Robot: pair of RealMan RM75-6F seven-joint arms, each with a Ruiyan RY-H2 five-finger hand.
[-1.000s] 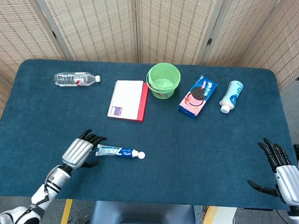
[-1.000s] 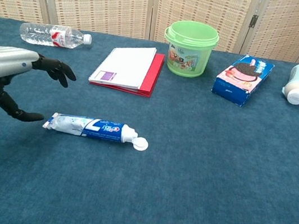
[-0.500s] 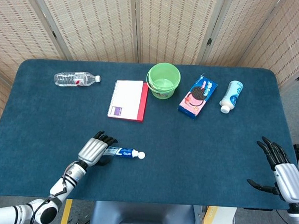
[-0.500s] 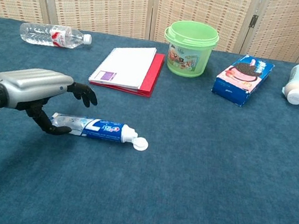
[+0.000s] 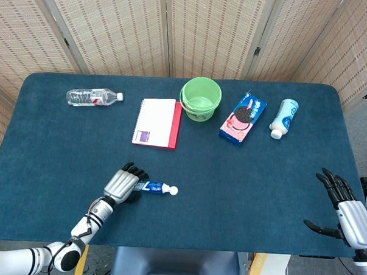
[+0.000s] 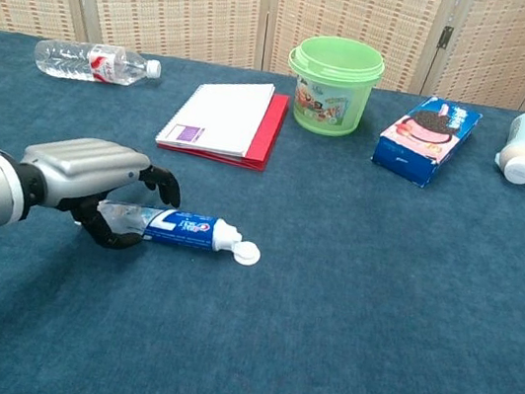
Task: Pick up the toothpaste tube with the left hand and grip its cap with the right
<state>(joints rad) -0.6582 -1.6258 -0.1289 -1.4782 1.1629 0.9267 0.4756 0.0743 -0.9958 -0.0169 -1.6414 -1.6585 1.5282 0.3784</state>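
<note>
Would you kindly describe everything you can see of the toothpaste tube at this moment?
The toothpaste tube lies flat on the blue table, its length running left to right. It looks like soft plastic, white at the crimped tail and blue with lettering toward the neck, ending in a white round cap that points right. The left hand covers its tail end, dark fingers curled over and around it. The tube has not left the cloth. Nothing else touches it.
</note>
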